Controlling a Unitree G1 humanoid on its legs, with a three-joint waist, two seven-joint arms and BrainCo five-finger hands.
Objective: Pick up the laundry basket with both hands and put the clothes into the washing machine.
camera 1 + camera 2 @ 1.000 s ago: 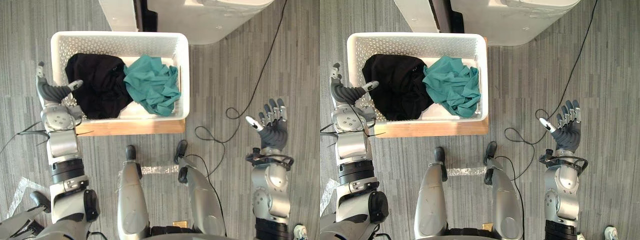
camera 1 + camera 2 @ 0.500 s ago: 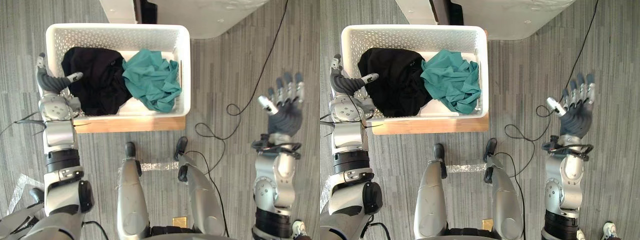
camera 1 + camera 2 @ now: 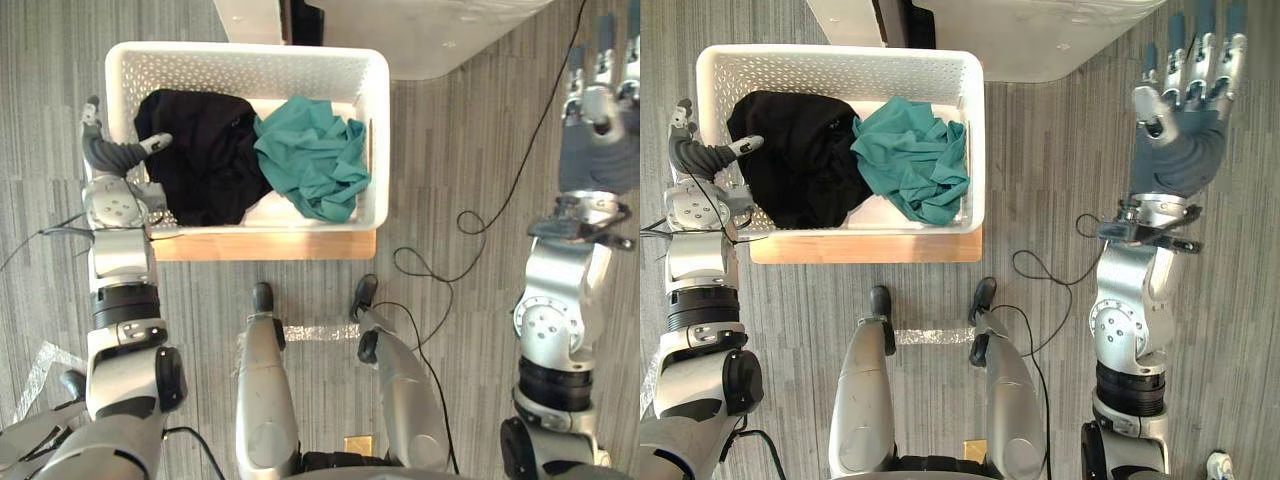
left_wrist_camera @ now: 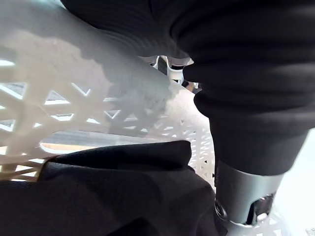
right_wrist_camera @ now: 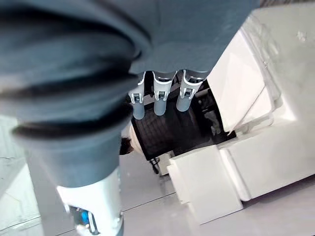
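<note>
Basket (image 3: 250, 54) sits on board (image 3: 265, 246): stiff, probably light, soft clothes (image 3: 312, 165) inside. My left hand (image 3: 112, 160) straddles its left wall, not clenched; right hand (image 3: 1180, 145) is open, well apart. Side rims seem the best hold.

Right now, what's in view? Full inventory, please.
laundry basket: 1, white, on the wooden board
black garment: 1, black, basket's left half
teal garment: 1, teal, basket's right half
wooden board: 1, tan, well above the floor, under the basket
washing machine: 1, white, beyond the basket
left hand: 1, open, at the basket's left rim, thumb over the black garment
right hand: 1, open, far right, apart from the basket
</note>
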